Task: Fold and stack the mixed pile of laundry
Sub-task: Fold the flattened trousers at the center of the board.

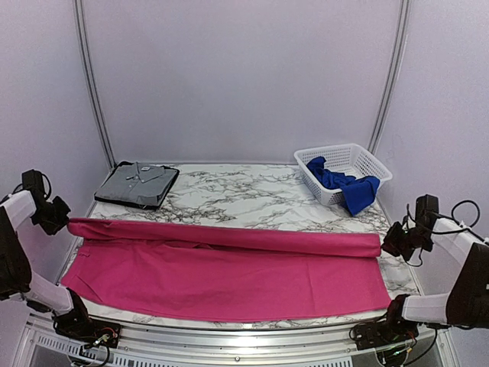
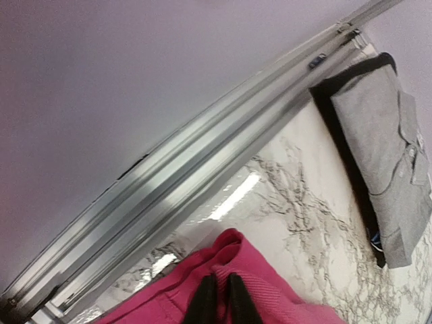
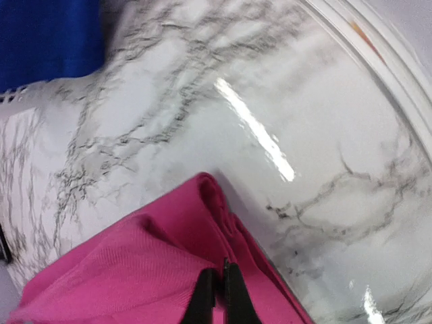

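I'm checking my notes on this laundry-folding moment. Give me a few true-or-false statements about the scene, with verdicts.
1. The blue garment lies in the white basket, part draped over its rim. True.
2. The pink garment is folded into a small square. False: it spreads nearly across the table, its far edge folded over.
3. The left gripper and right gripper are each shut on the pink garment. True.
4. The grey shirt sits in the basket. False: it lies on the dark tray, far left.

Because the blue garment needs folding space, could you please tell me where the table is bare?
Bare marble behind the pink garment, between the dark tray and the white basket. The front is crowded: that garment spans it, left tool and right tool pinching its fold.
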Controlling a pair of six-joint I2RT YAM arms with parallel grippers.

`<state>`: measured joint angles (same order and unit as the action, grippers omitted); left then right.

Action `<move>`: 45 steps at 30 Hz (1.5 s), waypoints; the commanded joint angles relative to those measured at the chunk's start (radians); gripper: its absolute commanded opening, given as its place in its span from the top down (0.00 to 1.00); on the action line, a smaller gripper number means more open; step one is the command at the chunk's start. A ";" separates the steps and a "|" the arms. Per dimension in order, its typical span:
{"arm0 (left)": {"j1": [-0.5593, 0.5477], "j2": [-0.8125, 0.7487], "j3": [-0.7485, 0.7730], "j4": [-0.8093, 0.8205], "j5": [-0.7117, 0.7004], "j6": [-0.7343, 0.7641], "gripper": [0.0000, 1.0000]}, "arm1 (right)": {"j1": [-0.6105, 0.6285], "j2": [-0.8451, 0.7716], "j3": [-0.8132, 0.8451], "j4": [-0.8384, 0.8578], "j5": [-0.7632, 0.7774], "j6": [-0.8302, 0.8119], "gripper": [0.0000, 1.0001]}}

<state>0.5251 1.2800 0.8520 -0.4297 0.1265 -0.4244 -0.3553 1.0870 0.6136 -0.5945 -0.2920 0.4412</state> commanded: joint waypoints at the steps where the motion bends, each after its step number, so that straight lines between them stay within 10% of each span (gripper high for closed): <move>1: 0.050 -0.071 -0.009 -0.047 -0.182 -0.079 0.63 | -0.063 -0.035 0.024 -0.043 0.070 0.074 0.65; 2: 0.051 -0.080 0.004 -0.061 -0.198 -0.083 0.42 | -0.062 -0.037 0.045 -0.060 0.083 0.075 0.48; 4: 0.050 -0.093 0.039 -0.096 -0.238 -0.079 0.30 | -0.062 -0.041 0.098 -0.091 0.116 0.065 0.33; 11: -0.013 -0.081 0.111 -0.108 -0.132 0.013 0.30 | -0.009 -0.028 0.167 0.007 -0.071 0.002 0.43; 16: -0.332 -0.045 0.117 -0.131 -0.120 0.053 0.32 | 0.315 0.100 0.202 0.036 -0.088 0.048 0.47; 23: -0.495 0.053 0.036 -0.204 -0.066 -0.009 0.37 | 0.550 0.300 0.184 0.043 -0.109 0.059 0.48; 33: -0.504 0.278 -0.052 -0.119 -0.059 -0.133 0.43 | 0.531 0.562 0.124 0.163 -0.104 0.069 0.49; 45: -0.505 0.672 0.402 -0.073 0.036 -0.110 0.65 | 0.313 0.736 0.393 0.118 -0.041 -0.021 0.51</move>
<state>0.0223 1.8507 1.1679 -0.5724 0.0933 -0.5350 0.0483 1.7638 0.9810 -0.4145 -0.5262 0.4763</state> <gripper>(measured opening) 0.376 0.496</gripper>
